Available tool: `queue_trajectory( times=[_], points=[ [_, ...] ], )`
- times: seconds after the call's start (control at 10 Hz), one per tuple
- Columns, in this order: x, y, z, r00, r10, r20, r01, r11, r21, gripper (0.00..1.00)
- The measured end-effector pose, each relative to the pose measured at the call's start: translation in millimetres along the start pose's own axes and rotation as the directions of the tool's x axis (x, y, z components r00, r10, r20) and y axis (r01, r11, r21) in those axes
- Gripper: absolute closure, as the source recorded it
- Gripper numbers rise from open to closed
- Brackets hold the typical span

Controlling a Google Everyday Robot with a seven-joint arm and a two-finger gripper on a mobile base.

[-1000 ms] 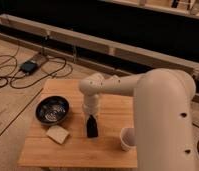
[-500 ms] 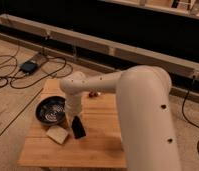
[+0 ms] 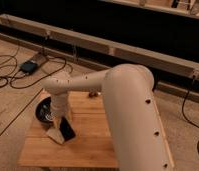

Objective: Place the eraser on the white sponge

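Observation:
The black eraser point(image 3: 68, 131) hangs tilted from my gripper point(image 3: 60, 121), which is shut on its upper end. Its lower end sits over or against the right side of the white sponge point(image 3: 53, 136); whether they touch I cannot tell. The sponge lies on the left part of the wooden table point(image 3: 88, 147), just in front of the dark bowl. My white arm reaches in from the right and fills much of the view.
A dark bowl point(image 3: 42, 111) stands at the table's back left, partly behind the wrist. A small red item point(image 3: 93, 93) lies at the back edge. Cables and a dark box point(image 3: 29, 66) lie on the floor to the left.
The gripper has carried the eraser leftward from the table's middle to the sponge. The arm now hides the table's right side, where a pale cup stood.

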Motion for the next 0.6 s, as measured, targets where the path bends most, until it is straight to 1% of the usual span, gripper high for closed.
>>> queue_trajectory(
  times=[0.3, 0.6],
  points=[
    [6, -22, 3, 0.998, -0.061, 0.021, 0.06, 0.998, 0.01, 1.0],
    [8, -36, 6, 0.994, -0.105, 0.038, 0.105, 0.994, 0.013, 1.0]
  ],
)
